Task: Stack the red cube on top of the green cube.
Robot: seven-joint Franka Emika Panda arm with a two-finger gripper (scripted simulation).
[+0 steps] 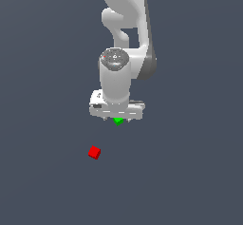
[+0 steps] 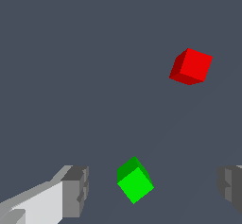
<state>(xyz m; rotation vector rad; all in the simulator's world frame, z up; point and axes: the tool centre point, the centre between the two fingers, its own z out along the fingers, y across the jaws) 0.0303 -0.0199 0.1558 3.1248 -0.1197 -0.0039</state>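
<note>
Even, flat lighting; sharp, glare-free simulator renders.

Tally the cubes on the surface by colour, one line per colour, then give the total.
Red: 1, the red cube, lying apart from the arm.
Green: 1, the green cube, seen between the open gripper fingers in the wrist view.
Total: 2 cubes.
</note>
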